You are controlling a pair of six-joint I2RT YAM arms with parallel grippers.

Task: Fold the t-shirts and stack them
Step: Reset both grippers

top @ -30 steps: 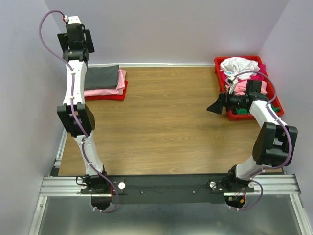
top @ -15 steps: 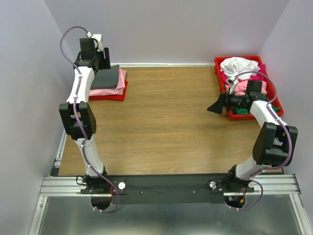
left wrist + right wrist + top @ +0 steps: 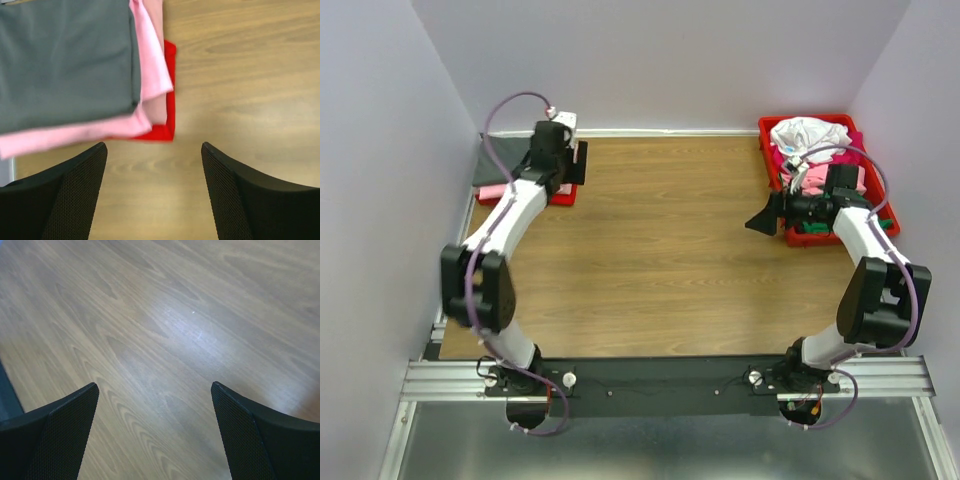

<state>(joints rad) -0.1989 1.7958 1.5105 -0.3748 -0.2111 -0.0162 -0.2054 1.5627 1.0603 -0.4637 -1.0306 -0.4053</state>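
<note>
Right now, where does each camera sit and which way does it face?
Top external: fixed above and behind the bases, looking down on the table; the left arm and right arm show.
Left wrist: on the left arm, looking down at the folded grey t-shirt on pink t-shirts over a folded red t-shirt; the open left tool frames the bottom.
Right wrist: on the right arm, looking down at the wooden tabletop; the open right tool shows.
Shared: top external and left wrist both show those folded t-shirts.

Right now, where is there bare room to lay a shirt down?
The wooden middle is bare, between the folded stack far left and the red tray far right. Crowded: the tray's shirt heap and the stack corner by the left gripper.
</note>
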